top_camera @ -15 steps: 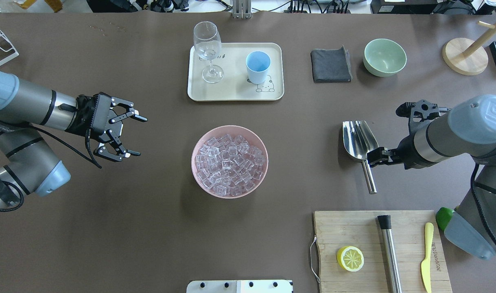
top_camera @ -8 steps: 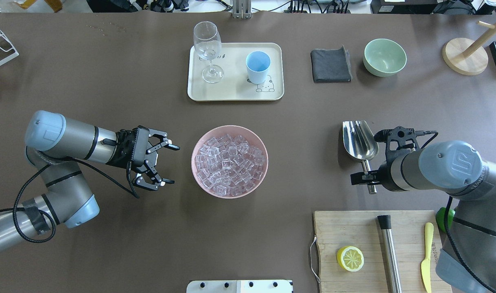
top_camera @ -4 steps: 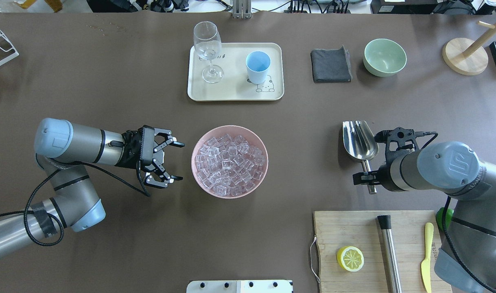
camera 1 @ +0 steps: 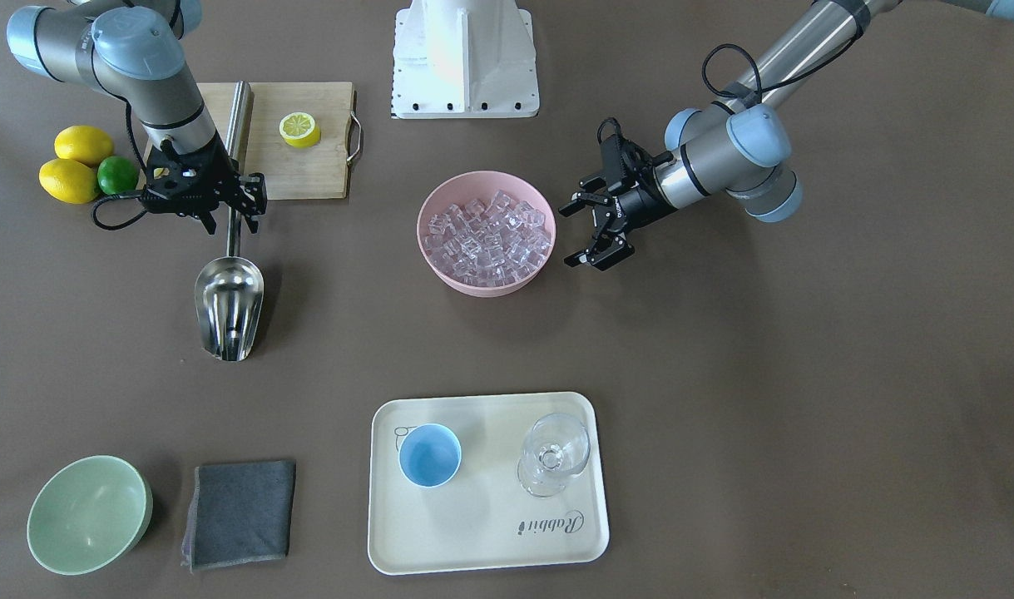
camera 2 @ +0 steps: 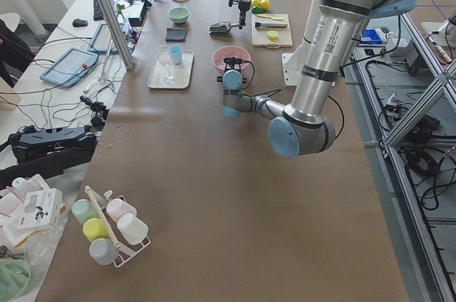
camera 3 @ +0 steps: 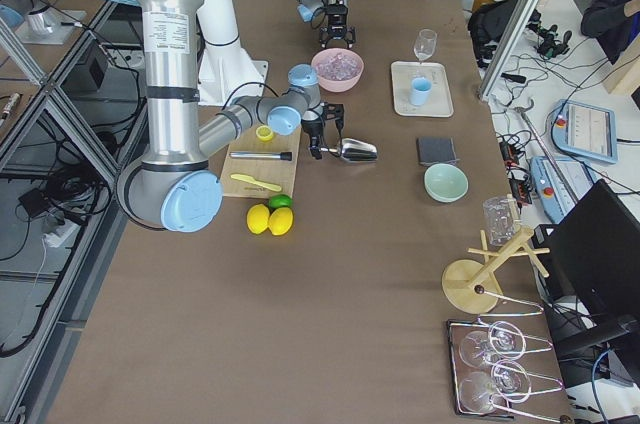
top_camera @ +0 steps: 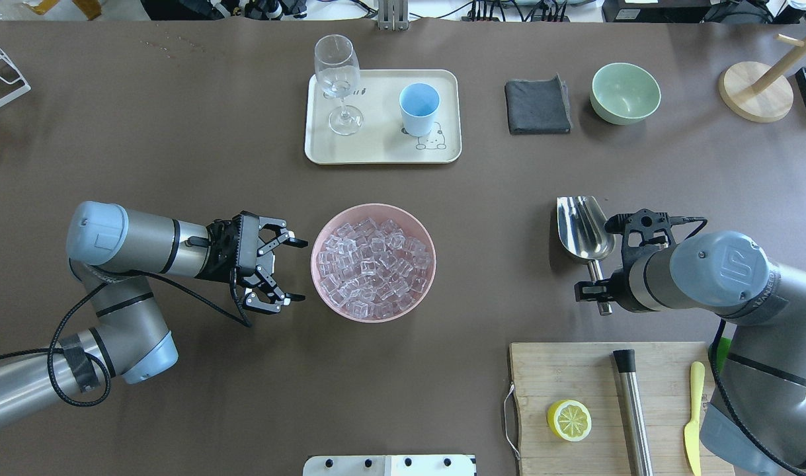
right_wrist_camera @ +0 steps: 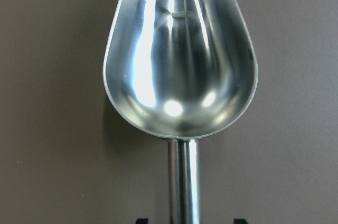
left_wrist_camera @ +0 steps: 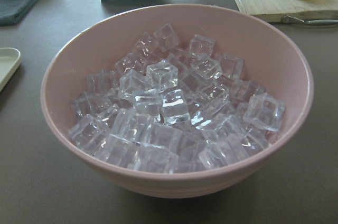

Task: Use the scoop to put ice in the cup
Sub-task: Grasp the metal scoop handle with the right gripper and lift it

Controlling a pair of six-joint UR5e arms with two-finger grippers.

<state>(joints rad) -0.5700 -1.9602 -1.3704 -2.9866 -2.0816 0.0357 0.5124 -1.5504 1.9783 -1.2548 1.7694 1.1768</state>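
Edging closer, our open left end effector now sits just beside the round pink bowl of clear glassy ice cubes. Our right end effector straddles the shiny steel scoop handle, not yet closed.

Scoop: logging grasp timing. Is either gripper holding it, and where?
Not held. The right gripper is open astride the rod handle of the scoop; the left gripper is open and empty.

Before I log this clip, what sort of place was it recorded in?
Most likely a robotics lab staged as a drinks counter: an aluminium frame post and a cabled bench with a tablet stand beside the table, and a pink bowl of ice and a tray serve as props.
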